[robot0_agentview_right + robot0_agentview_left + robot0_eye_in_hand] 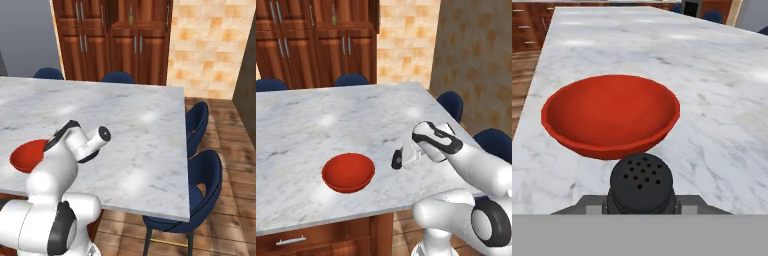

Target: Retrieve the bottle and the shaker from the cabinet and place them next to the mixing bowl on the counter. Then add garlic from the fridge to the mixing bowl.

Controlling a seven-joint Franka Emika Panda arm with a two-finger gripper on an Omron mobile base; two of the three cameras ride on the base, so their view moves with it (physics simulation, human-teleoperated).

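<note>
Holding the shaker (640, 184) between my fingers, I am hovering low over the counter (331, 125) just to the right of the mixing bowl (348, 172), as the left base view frames it. My gripper (400, 159) is clamped on the shaker's black body, which is showing as a dark rounded shape at the end of my hand (397, 159). In the hand view its perforated top is sitting right in front of the lens, with the red bowl (610, 116) directly beyond it on the veined marble (712, 100); I cannot tell whether the shaker's base is touching the stone.

My arm is reaching in from the near edge of the island, wrist bent toward the bowl. In the right base view my own upper arm is covering part of the bowl (27, 155), leaving its red rim peeking out on the left.

Across the island the cabinet (316, 40) is standing against the far wall, and the bottle (333, 16) is showing as a slim olive shape in its shelf niche (131, 15). Blue chairs (202, 175) are lining the island's sides, and a grey panel of the fridge (30, 35) is rising beside the cabinet (115, 45).
</note>
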